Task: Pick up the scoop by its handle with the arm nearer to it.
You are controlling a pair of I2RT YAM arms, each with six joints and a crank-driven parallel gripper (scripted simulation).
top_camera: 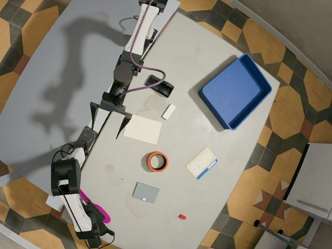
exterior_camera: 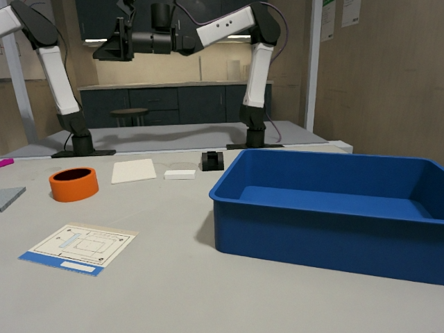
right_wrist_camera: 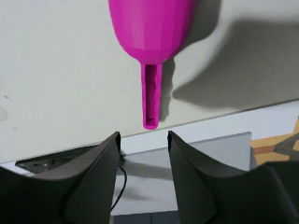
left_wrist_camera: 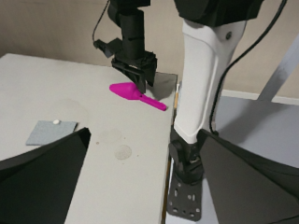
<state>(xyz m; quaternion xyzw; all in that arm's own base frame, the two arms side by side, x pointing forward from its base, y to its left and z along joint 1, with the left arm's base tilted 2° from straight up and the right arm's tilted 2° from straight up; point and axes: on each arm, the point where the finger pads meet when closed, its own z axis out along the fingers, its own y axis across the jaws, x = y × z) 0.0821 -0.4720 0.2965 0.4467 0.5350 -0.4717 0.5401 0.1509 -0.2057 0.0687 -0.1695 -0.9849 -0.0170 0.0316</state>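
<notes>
The magenta scoop (top_camera: 106, 215) (exterior_camera: 6, 162) (left_wrist_camera: 123, 90) (right_wrist_camera: 151, 28) lies on the table near its edge. Its handle points toward that edge. The right arm partly covers it in the top view. My right gripper (right_wrist_camera: 144, 133) is above the scoop, partly open, with nothing between its fingertips. In the right wrist view the handle's end shows just beyond the gap between the fingertips. My left gripper (top_camera: 104, 133) (left_wrist_camera: 144, 131) is wide open and empty, raised near the table edge on the arm-base side, far from the scoop.
A blue bin (top_camera: 230, 91) (exterior_camera: 322, 236) stands at the far side. An orange ring (top_camera: 149, 167) (exterior_camera: 73, 189), a grey plate (top_camera: 150, 190), a cream sheet (top_camera: 143, 129), a white block (top_camera: 168, 111), a black holder (top_camera: 154, 82), a card (top_camera: 199, 162) and a red piece (top_camera: 182, 216) lie around the table.
</notes>
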